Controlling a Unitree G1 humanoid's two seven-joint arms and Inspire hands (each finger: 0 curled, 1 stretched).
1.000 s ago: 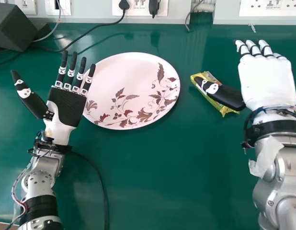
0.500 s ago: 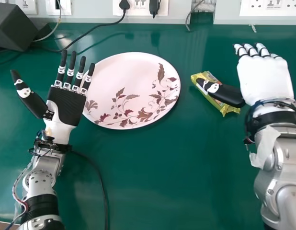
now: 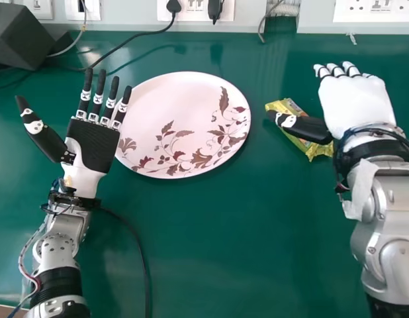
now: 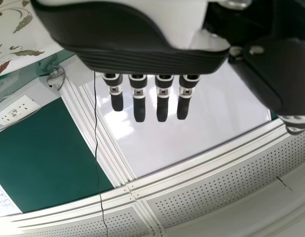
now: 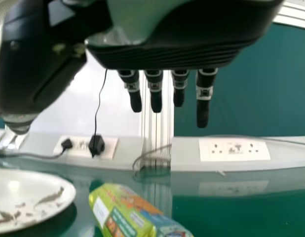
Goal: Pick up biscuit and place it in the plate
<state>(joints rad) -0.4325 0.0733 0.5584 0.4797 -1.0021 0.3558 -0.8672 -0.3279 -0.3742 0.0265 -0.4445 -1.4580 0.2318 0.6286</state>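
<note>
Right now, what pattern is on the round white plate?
Reddish-brown leaves and flowers; clearest on the plate in the head view.

Shines smooth and glossy on flat green tabletop (image 3: 204, 252).
Looks smooth and glossy on round pale floral plate (image 3: 171, 99), like shiny plastic film on oblong yellow packet (image 3: 312, 150).

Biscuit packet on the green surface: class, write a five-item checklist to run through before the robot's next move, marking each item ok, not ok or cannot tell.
1. Biscuit packet lying beside the plate, on its right: ok.
2. Plate face up, ready to receive: ok, patterned face showing.
3. Right hand open: ok, fingers straight.
4. Packet in the right hand's grasp: not ok, nothing is curled round it.
5. Left hand off the plate: cannot tell, its fingers overlap the rim in the head view.
</note>
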